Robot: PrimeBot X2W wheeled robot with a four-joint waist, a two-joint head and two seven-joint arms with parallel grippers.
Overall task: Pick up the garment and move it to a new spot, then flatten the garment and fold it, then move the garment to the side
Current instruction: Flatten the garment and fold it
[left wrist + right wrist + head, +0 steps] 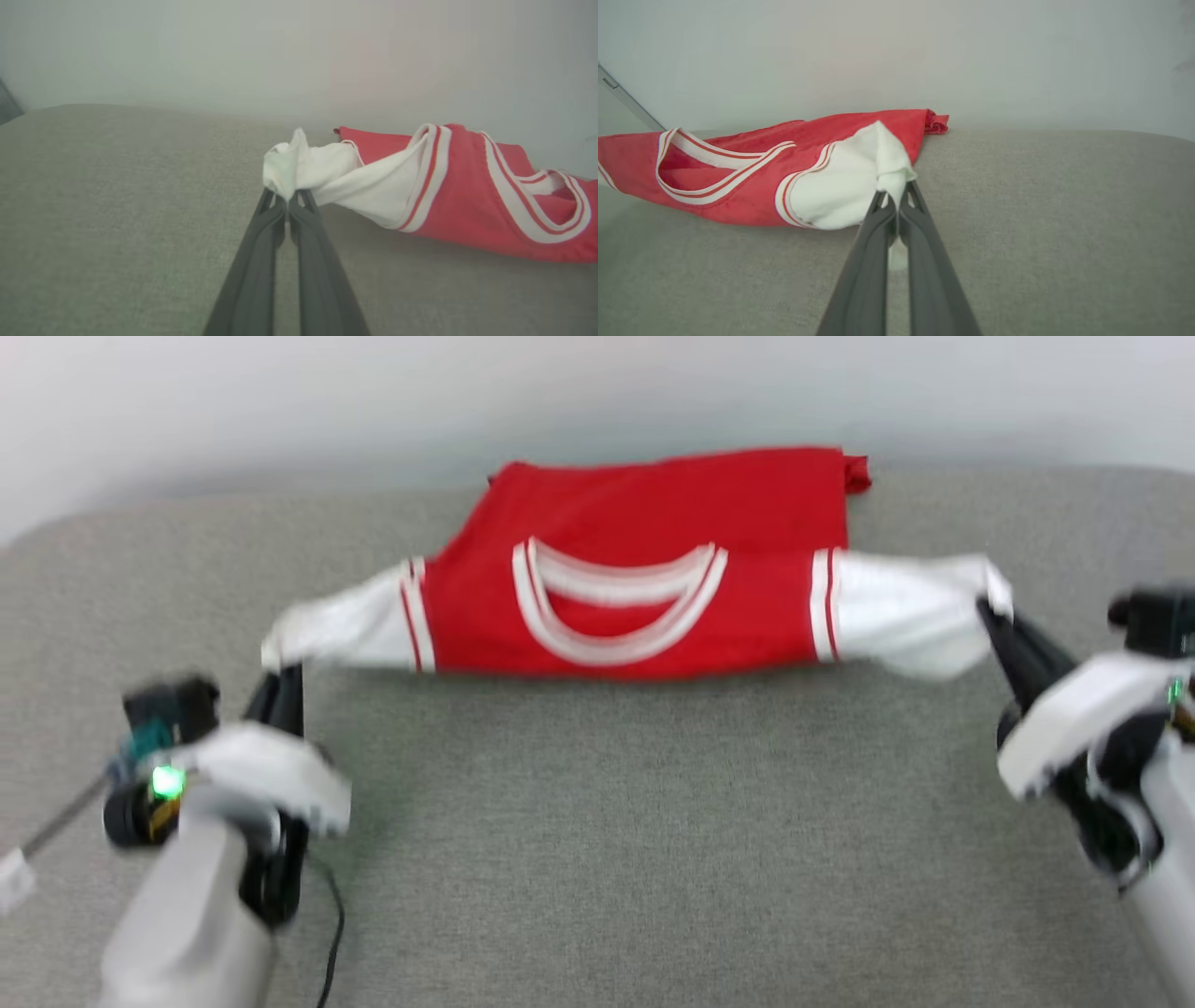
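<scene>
The garment, a red jersey with white sleeves and a striped neckline, hangs stretched between my two grippers over the grey cushioned surface; its far hem rests near the back edge. My left gripper is shut on the tip of one white sleeve. My right gripper is shut on the other white sleeve. The near edge of the garment is lifted slightly off the surface. The garment shows its plain side with the collar towards me; no letters or number are visible.
A pale wall rises just behind the surface's back edge. A thin black cable trails by my left arm. Bare grey cloth spreads in front of the garment.
</scene>
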